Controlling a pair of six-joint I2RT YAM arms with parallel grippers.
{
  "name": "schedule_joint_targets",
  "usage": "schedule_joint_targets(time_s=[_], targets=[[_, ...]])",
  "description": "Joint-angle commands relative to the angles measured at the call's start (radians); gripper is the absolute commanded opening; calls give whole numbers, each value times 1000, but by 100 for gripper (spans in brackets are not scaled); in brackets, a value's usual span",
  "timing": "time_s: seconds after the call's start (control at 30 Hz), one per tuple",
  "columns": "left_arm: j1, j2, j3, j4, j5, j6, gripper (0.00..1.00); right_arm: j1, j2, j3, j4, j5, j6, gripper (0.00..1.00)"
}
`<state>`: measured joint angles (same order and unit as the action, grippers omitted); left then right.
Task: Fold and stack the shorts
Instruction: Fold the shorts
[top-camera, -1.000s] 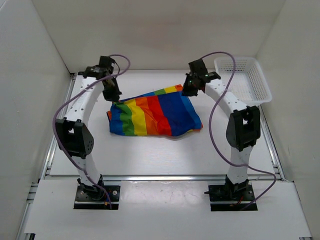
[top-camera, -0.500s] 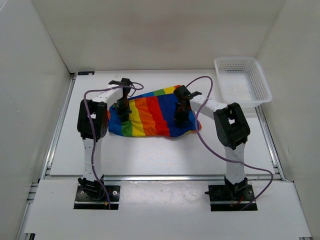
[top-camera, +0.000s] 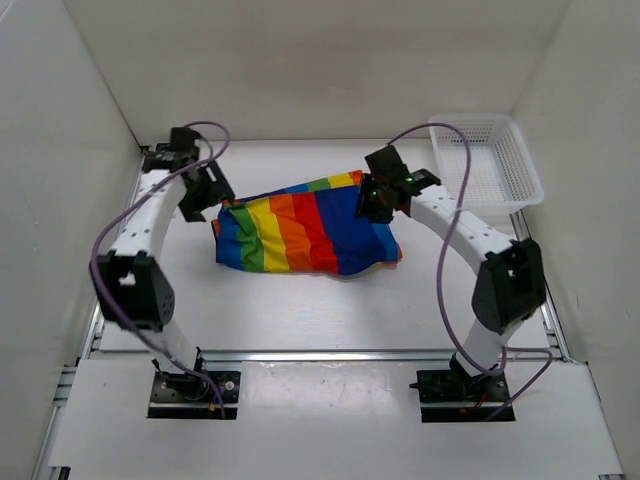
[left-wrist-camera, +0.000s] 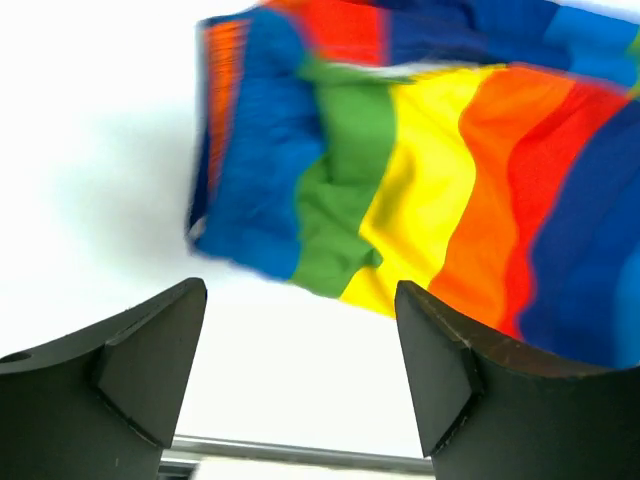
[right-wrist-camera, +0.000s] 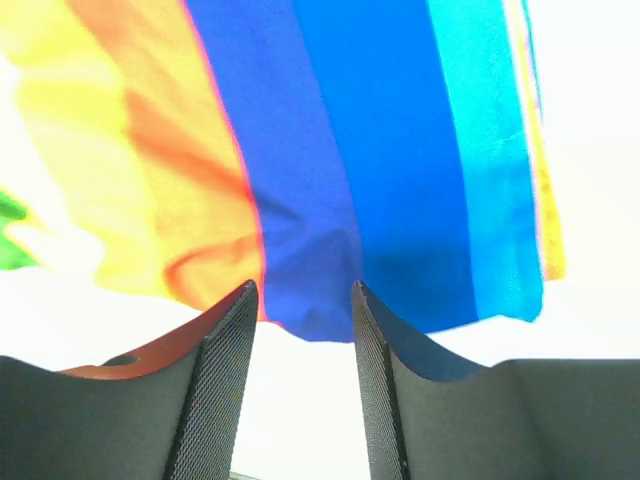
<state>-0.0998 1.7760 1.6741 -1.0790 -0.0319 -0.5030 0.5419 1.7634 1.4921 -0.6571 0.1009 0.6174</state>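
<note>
The shorts (top-camera: 305, 232) lie as a folded rainbow-striped bundle on the white table, with the dark blue part toward the right. My left gripper (top-camera: 208, 192) hangs just off their far left corner, open and empty. In the left wrist view the shorts (left-wrist-camera: 420, 170) lie beyond the wide-apart left gripper (left-wrist-camera: 300, 340). My right gripper (top-camera: 379, 202) hovers over the far right edge of the cloth. In the right wrist view the right gripper (right-wrist-camera: 303, 310) stands open, with bare table between the jaws and the blue edge of the shorts (right-wrist-camera: 350, 150) just past the tips.
A white mesh basket (top-camera: 528, 160) stands at the far right corner, close behind the right arm. White walls close in the table on three sides. A metal rail (top-camera: 320, 354) runs along the near edge of the table.
Both arms have shifted a little at the far side of the shorts. Both grippers, shut before, now stand open. The shorts stay lying folded.
</note>
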Motion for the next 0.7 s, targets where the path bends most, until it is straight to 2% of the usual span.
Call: schedule_joint_targets(time_s=[0.0, 0.03, 0.07, 0.13, 0.33, 0.4, 0.43, 0.67], targets=[[98, -150, -202, 82, 128, -130, 87, 1, -105, -15, -52, 52, -16, 49], [110, -171, -318, 117, 154, -182, 90, 1, -119, -27, -52, 52, -27, 50], [121, -200, -368, 176, 199, -207, 99, 1, -143, -50, -52, 52, -27, 50], [133, -201, -460, 232, 239, -247, 100, 1, -165, -75, -62, 42, -36, 50], [143, -139, -485, 329, 262, -288, 100, 1, -217, -171, -62, 23, -36, 51], [143, -102, -494, 344, 228, -305, 100, 1, -217, -182, -62, 23, -36, 51], [143, -89, -494, 359, 228, -321, 96, 1, -226, -182, -71, 23, -36, 51], [143, 25, -513, 395, 141, -339, 83, 1, -226, -182, -81, 33, -56, 51]])
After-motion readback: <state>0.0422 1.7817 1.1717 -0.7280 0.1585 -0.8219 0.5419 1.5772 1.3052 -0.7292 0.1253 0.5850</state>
